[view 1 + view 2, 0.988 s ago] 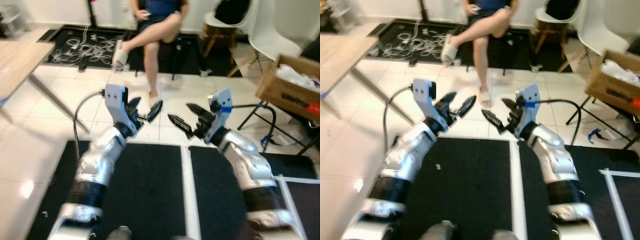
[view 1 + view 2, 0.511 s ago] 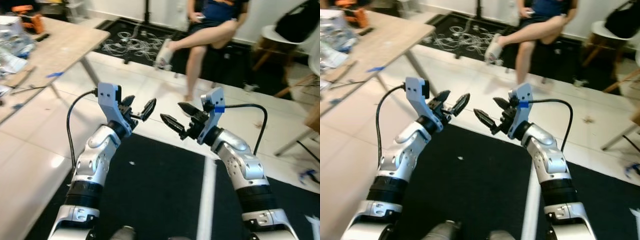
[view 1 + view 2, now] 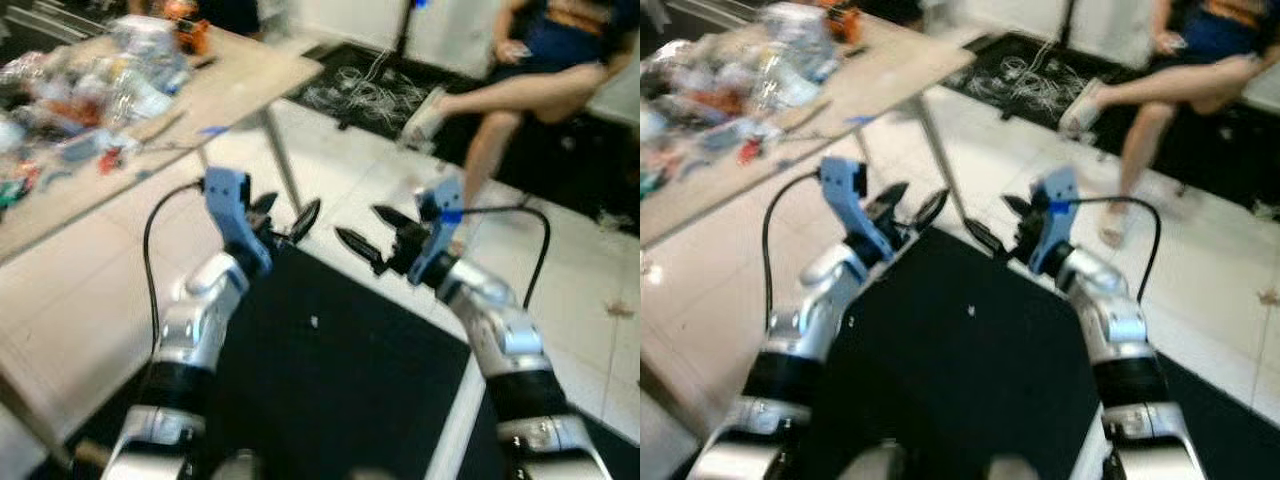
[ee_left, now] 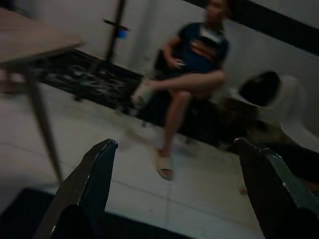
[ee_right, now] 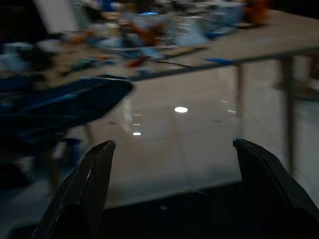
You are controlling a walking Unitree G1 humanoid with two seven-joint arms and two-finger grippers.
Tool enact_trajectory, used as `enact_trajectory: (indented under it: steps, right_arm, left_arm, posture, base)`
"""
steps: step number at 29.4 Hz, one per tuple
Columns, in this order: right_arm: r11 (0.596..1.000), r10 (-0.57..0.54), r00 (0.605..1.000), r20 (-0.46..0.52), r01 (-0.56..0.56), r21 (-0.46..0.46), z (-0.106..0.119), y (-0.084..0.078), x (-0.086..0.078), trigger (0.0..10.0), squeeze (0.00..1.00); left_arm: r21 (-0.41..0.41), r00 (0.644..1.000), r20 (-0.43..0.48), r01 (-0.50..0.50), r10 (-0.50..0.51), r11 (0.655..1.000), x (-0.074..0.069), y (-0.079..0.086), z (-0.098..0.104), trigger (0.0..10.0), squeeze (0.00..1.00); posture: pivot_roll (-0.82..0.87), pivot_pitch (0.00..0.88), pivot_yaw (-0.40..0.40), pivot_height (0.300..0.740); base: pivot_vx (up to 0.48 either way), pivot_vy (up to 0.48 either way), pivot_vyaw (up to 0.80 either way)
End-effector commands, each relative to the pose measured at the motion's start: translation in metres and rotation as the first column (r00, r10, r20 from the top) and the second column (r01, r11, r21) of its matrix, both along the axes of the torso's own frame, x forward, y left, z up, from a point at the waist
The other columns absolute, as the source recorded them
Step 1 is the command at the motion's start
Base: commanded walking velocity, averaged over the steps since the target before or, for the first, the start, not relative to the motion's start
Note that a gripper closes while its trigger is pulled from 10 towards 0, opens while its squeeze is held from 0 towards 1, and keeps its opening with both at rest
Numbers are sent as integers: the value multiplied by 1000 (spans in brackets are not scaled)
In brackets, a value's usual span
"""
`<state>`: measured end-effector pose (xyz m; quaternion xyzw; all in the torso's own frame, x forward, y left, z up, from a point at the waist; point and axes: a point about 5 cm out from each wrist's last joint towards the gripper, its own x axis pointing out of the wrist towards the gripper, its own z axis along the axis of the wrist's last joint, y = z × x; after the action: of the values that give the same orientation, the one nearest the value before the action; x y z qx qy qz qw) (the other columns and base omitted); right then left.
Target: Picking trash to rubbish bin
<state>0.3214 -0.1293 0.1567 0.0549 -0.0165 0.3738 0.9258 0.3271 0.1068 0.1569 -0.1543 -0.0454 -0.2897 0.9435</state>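
Note:
Both arms are raised in front of me over a black floor mat [image 3: 330, 370]. My left gripper [image 3: 285, 215] is open and holds nothing. My right gripper [image 3: 372, 232] is open too, its fingers pointing toward the left one. A wooden table [image 3: 230, 90] at the left carries a heap of mixed clutter and wrappers [image 3: 90, 85], blurred by motion. In the right wrist view the same cluttered table [image 5: 259, 35] shows between the fingers. No rubbish bin can be made out.
A person sits at the back right with crossed legs [image 3: 500, 100], also in the left wrist view [image 4: 194, 64]. A tangle of white cables [image 3: 360, 90] lies on a dark mat behind the table. The table leg [image 3: 280, 165] stands just beyond my left gripper. White tiled floor [image 3: 590, 270] surrounds the mat.
The camera has swung left: the cluttered table has come into view and the person has shifted to the right. Both grippers stay open and raised as before.

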Motion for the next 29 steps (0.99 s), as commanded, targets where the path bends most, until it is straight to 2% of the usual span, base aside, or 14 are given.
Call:
enact_trajectory:
  steps: [1,29]
  right_arm:
    - [1000,-14,1000,-11,14,-9,-2,-6,0,10000,0]
    - [1000,-14,1000,-6,14,5,-1,-5,0,10000,0]
  left_arm:
    - [9,1000,-10,10,-10,1000,0,-2,-2,10000,0]
    - [6,1000,-3,7,-7,1000,0,-1,-1,10000,0]
  posture:
    - [-88,0,-34,740]
    - [-73,0,-35,740]
  base:
    - [0,0,788]
    - [0,0,790]
